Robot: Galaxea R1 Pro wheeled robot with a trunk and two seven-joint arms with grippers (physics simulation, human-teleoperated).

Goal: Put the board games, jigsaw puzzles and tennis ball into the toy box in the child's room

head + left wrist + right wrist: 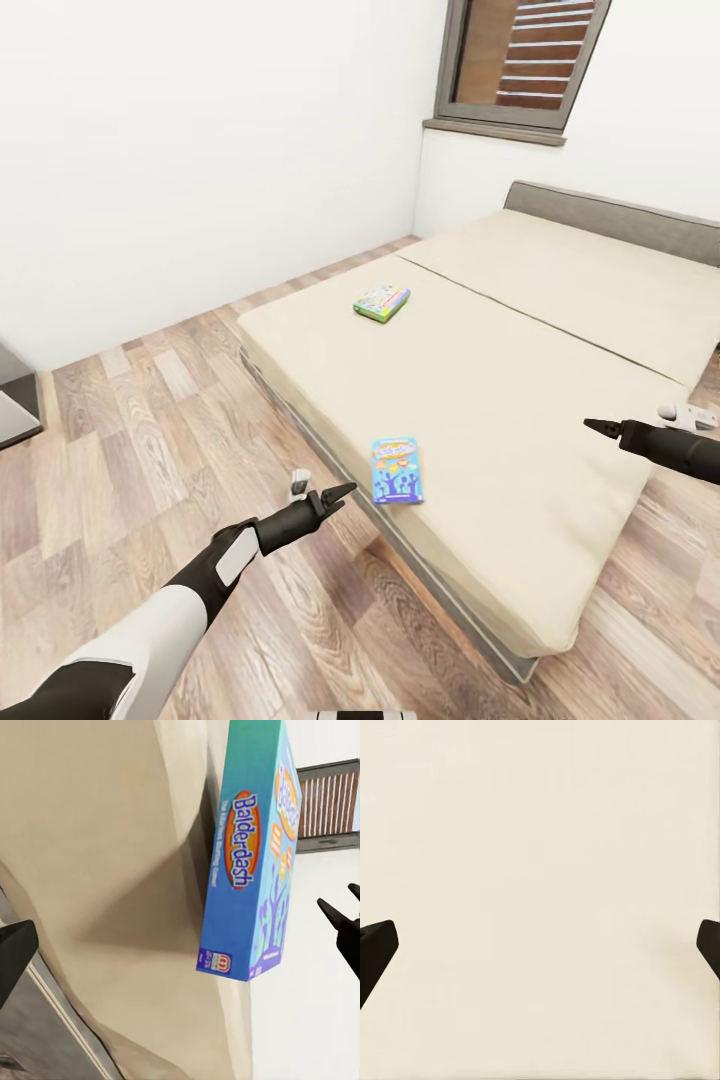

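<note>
Two board games lie on the bed (pixel 520 380). A small blue box with cartoon figures (pixel 397 470) rests near the mattress's front edge; the left wrist view reads it as Balderdash (pixel 251 855). A green-edged box with a colourful lid (pixel 381 302) lies farther back on the mattress. My left gripper (pixel 340 492) hovers open just left of the blue box, beside the bed's edge, its fingers (pixel 15 952) spread wide. My right gripper (pixel 595 426) is open above bare mattress (pixel 540 870), well right of the blue box. The table and toy box are out of view.
Wood plank floor (pixel 150 450) runs along the bed's left side up to the white wall. A grey headboard (pixel 610 215) and a window (pixel 520 60) stand at the far end. A grey piece of furniture (pixel 15 400) juts in at the left edge.
</note>
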